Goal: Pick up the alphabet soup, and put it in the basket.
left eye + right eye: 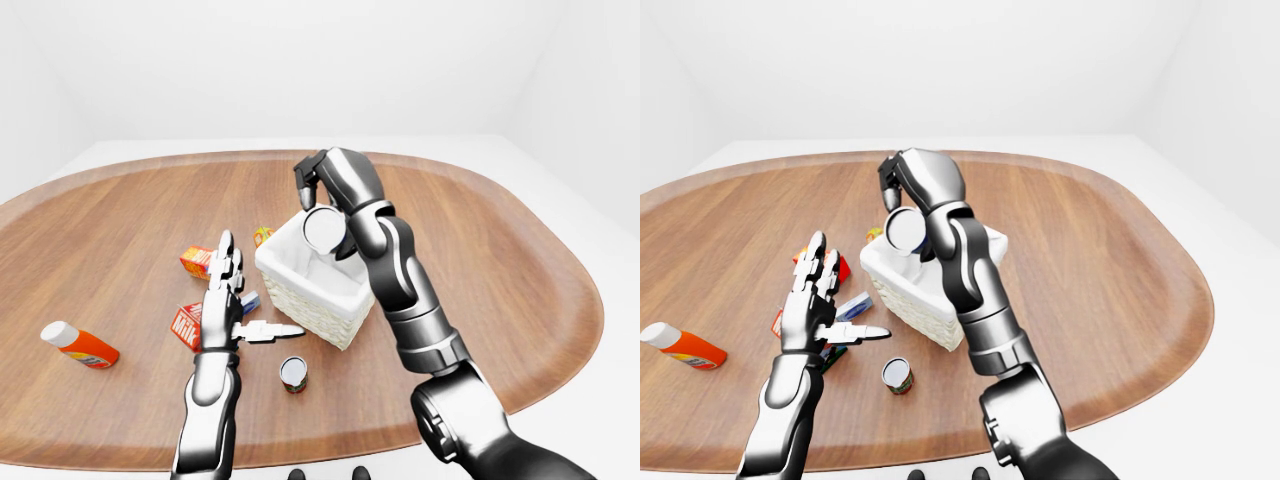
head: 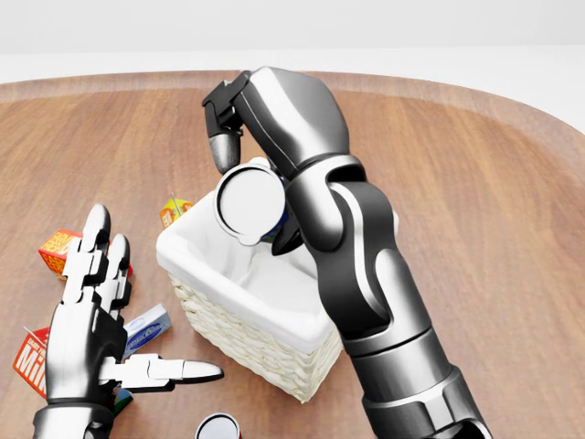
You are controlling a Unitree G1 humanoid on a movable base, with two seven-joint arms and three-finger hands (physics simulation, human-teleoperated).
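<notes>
Soup can (image 2: 249, 205) held over the basket (image 2: 274, 343) by the right robot hand (image 2: 239, 146).
Head view: its fingers grasp the can, round end facing the camera. Left-eye view: the left robot hand (image 1: 226, 298) is released, fingers spread, beside the basket on the bench (image 1: 500, 260). Right-eye view: another can (image 1: 897, 376) stands near.

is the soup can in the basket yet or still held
Held, not in. The right robot hand grips the soup can tipped on its side over the basket, flat end facing the camera.
</notes>
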